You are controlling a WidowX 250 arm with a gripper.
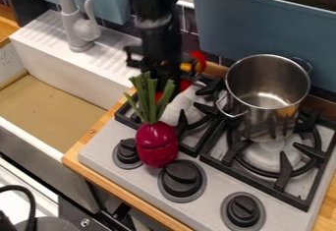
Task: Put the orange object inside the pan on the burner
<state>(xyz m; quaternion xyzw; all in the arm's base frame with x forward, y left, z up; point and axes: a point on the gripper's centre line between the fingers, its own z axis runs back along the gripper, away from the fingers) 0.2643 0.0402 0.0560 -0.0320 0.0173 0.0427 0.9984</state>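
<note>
Stove [211,188] below, dangling the end effector [162,70] behind the red vegetable [156,149]; cannot tell how open or holding what. Showing the orange object [187,67], partly hidden, just beside it, toward the silver pot [253,127].

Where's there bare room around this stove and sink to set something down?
Bare: the sink floor, bordered by its white walls, and the ribbed drainboard between faucet and robot arm. Crowded: the left burner, behind the toy beet and near the arm, and the right burner, where the metal pot stands.
</note>
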